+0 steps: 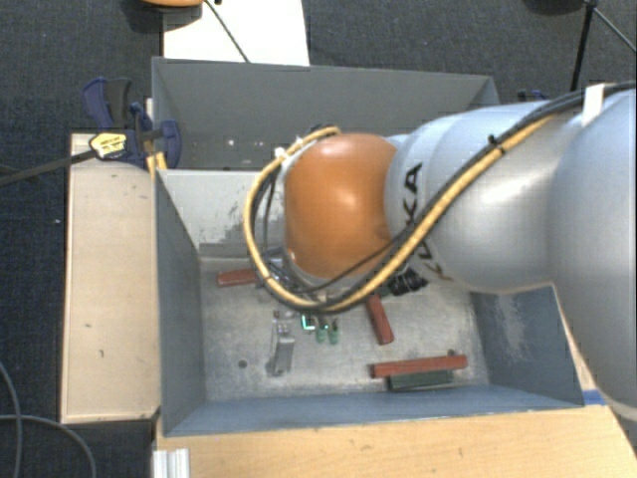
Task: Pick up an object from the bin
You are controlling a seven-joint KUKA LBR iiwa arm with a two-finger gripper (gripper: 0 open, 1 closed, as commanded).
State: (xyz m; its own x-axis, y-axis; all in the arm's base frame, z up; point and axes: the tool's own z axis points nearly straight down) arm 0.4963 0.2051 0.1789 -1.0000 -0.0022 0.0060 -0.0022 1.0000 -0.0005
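Arm: silver, black "KUKA" lettering partly behind a cable.
Gripper: below orange cover, mid-bin; open or closed cannot be told.
Green piece: small, on bin floor, just beside gripper.

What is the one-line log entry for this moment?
arm: inside bin | hand: low over floor, near centre | nearest: red-brown stick beside it | also: long red-brown bar by near wall | grasp: cannot tell

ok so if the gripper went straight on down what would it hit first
Likely the small grey piece on the bin floor just under the gripper, though depth is unclear and it may land on bare floor beside it.
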